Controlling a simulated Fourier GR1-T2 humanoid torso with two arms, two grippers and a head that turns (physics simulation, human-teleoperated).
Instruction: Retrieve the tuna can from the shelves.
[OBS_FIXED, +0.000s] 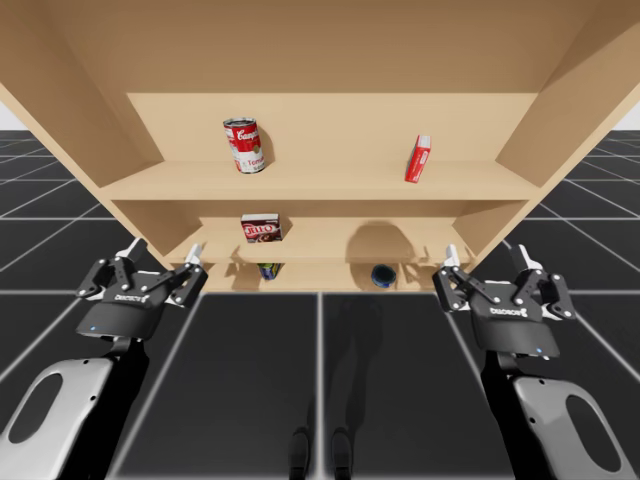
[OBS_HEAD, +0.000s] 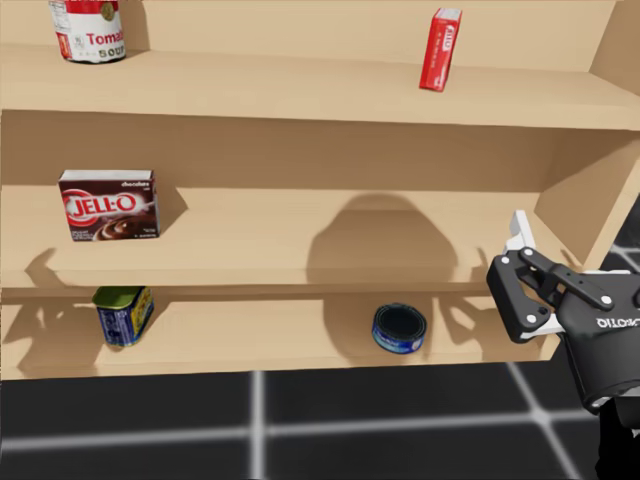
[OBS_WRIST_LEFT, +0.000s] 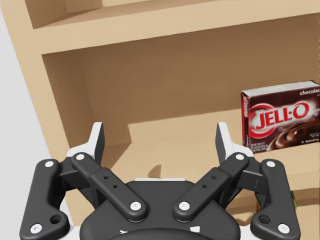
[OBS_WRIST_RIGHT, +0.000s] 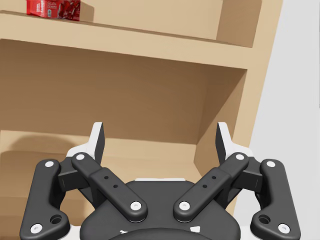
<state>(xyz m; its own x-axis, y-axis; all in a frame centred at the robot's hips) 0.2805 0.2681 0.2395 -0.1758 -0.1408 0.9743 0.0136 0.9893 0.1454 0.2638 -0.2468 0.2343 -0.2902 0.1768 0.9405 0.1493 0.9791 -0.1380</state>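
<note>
High view: one wooden shelf unit (OBS_FIXED: 320, 182) with three boards holds five things, three cans and two boxes. On the top board a red-and-white can (OBS_FIXED: 244, 145) stands at upper left and a red box (OBS_FIXED: 418, 158) at upper right. One dark brown box (OBS_FIXED: 261, 228) sits on the middle board. On the bottom board, a green-and-blue can (OBS_FIXED: 268, 270) is left of centre. The flat blue tuna can (OBS_FIXED: 383, 275) lies right of centre, well apart from it. Two grippers hover in front of the shelves, my left gripper (OBS_FIXED: 163, 250) and my right gripper (OBS_FIXED: 487, 255), both spread wide and holding nothing.
</note>
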